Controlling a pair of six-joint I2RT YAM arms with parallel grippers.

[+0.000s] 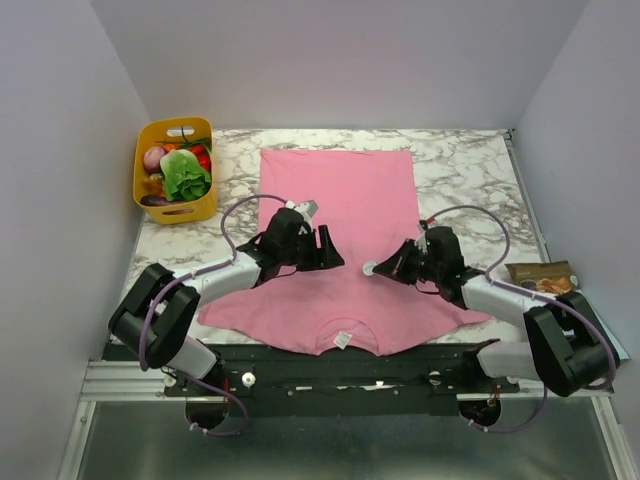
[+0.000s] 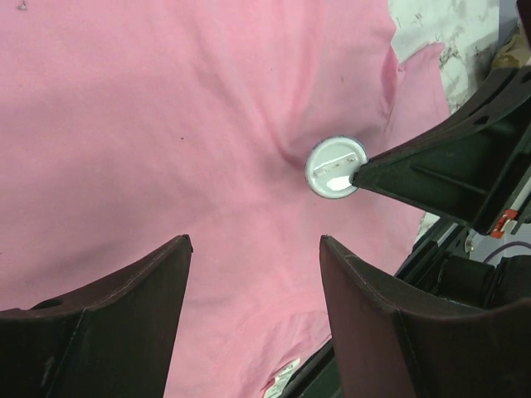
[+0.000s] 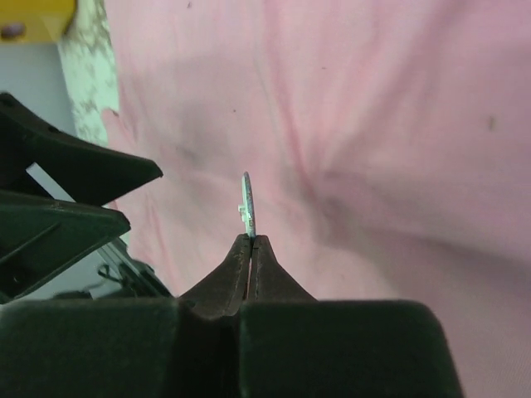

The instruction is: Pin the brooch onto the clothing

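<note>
The pink clothing [image 1: 340,200] lies flat on the table, neckline and white label [image 1: 342,340] toward the arms. My right gripper [image 1: 380,268] is shut on the edge of the brooch [image 1: 369,268], a small round disc held upright just above the shirt's lower middle. In the right wrist view the brooch [image 3: 248,203] stands edge-on above the closed fingertips of my right gripper [image 3: 250,239]. The left wrist view shows its pale back [image 2: 336,167] pinched by the right fingers [image 2: 415,166]. My left gripper [image 1: 330,252] [image 2: 255,245] hovers open over the fabric [image 2: 166,124], just left of the brooch, holding nothing.
A yellow basket [image 1: 140,178] of toy vegetables sits at the table's back left. A snack packet [image 1: 542,277] lies near the right edge by the right arm. Bare marble tabletop [image 1: 460,160] shows right of the shirt. White walls enclose three sides.
</note>
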